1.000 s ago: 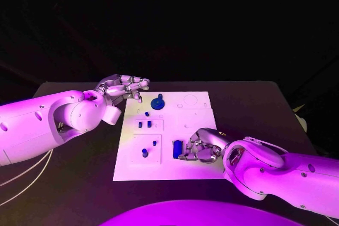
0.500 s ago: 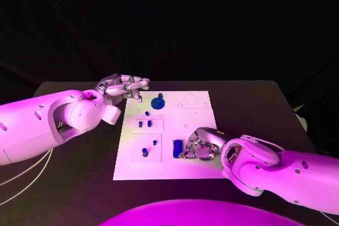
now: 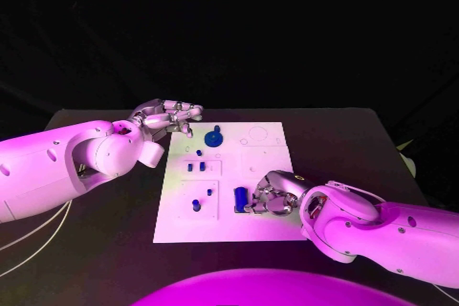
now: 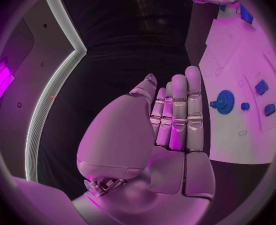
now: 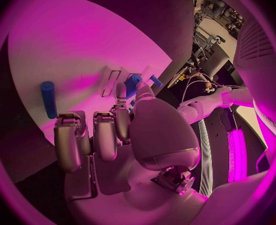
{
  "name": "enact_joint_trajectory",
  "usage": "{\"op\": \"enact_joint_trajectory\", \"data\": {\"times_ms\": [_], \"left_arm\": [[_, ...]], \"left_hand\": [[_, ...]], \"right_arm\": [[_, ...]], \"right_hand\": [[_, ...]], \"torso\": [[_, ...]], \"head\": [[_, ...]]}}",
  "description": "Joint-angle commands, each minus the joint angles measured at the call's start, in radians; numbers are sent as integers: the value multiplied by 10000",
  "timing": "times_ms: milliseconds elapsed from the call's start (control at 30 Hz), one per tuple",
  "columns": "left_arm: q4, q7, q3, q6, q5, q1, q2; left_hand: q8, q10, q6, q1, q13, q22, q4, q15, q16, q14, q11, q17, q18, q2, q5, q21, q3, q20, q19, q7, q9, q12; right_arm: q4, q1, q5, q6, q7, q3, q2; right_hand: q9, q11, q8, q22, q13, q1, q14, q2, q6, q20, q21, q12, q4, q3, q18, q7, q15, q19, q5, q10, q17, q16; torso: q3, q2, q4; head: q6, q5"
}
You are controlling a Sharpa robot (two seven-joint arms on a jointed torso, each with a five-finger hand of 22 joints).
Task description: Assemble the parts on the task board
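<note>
The right hand (image 3: pixel 270 198) has crept a little toward the blue block (image 3: pixel 239 198) near the front of the white board (image 3: pixel 251 228), its fingers curled with nothing in them and almost touching it. The left hand (image 3: pixel 170 116) hovers off the board's far left corner, fingers straight, close together, holding nothing. A gear (image 3: pixel 213 139) and some small pegs look seated, but the block lies loose, so I'd judge the assembly partway done.

Bare task board (image 3: pixel 263 163) beyond right hand (image 3: pixel 270 196)

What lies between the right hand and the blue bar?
Nothing: in the head view the right hand curls right beside the blue bar, only bare task board between.
</note>
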Motion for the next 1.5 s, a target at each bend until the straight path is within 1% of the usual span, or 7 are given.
{"op": "enact_joint_trajectory", "data": {"times_ms": [33, 200, 400, 667, 800, 1200, 1500], "left_arm": [[18, 34, 7, 178, -28, 4, 20], [16, 34, 6, 173, -29, 4, 9], [14, 35, 6, 171, -30, 4, 8], [9, 36, 6, 165, -35, 4, 7], [10, 38, 6, 163, -41, 4, 4], [11, 36, 6, 168, -46, 4, 9], [18, 31, 6, 170, -47, 4, -1]], "left_hand": [[36, -59, -56, 26, 9, -16, -27, 5, 53, -55, -27, -8, 131, 75, -31, -34, -53, 11, 40, 11, 14, 39], [36, -59, -56, 26, 9, -16, -27, 5, 53, -55, -27, -8, 131, 75, -31, -34, -53, 11, 40, 11, 14, 39], [36, -59, -56, 26, 9, -16, -27, 5, 53, -55, -27, -8, 131, 75, -31, -34, -53, 11, 40, 11, 14, 39], [36, -59, -56, 26, 9, -16, -27, 5, 53, -55, -27, -8, 131, 75, -31, -34, -53, 11, 40, 11, 14, 39], [44, -69, -61, 43, 11, -18, -39, 4, 56, -60, -29, -12, 132, 77, -31, -39, -56, 10, 41, 11, 15, 54], [44, -69, -61, 43, 11, -18, -39, 4, 56, -60, -29, -12, 132, 77, -31, -39, -56, 10, 41, 11, 15, 54], [44, -69, -61, 43, 11, -18, -39, 4, 56, -60, -29, -12, 132, 77, -31, -39, -56, 10, 41, 11, 15, 54]], "right_arm": [[-29, -6, -171, 135, 7, 0, -8], [-30, -5, -135, 180, 69, 1, -17], [-23, -4, 29, 429, 267, 2, -29], [-12, -2, 165, 584, 426, 2, -44], [12, -2, 124, 550, 432, 1, -79], [-130, 3, -232, 214, 124, 2, 57], [-257, 15, -398, -50, -218, 3, 186]], "right_hand": [[9, -94, 56, 2504, -292, 135, 823, 36, 15, -75, 40, -17, -29, 27, -138, -68, -62, 904, 43, 174, 1581, 57], [12, -94, 59, 2502, -292, 154, 823, 13, 10, -78, 34, -21, -32, 11, -136, -64, -63, 902, 27, 173, 1582, 57], [25, -64, 69, 2476, -354, 91, 810, -168, -19, -73, -42, -107, 42, -170, -120, -28, -45, 876, -158, 121, 1528, 20], [72, -4, 123, 2443, -433, -78, 791, -371, -71, -28, -151, -241, 245, -566, -97, 36, 7, 839, -1189, 39, 1455, -36], [79, 0, 132, 2444, -424, -75, 791, -376, -75, -24, -152, -238, 257, -598, -96, 39, 10, 839, -1284, 43, 1458, -35], [116, -27, 197, 2471, -303, 43, 803, -75, -42, -29, -83, -139, 322, -553, -112, 5, -7, 864, -1155, 126, 1501, -8], [143, -54, 247, 2489, -214, 1, 813, 202, -17, -44, -36, -68, 477, -551, -122, -28, -27, 882, -996, 192, 1538, 16]], "torso": [[3, 4, 14], [-2, 4, 8], [-8, -3, 3], [-6, 0, 11], [-7, 4, 7], [7, 12, 23], [-7, 4, 11]], "head": [[8, -19], [0, -11], [0, -10], [-3, -7], [-9, -5], [-5, -1], [-33, 9]]}}
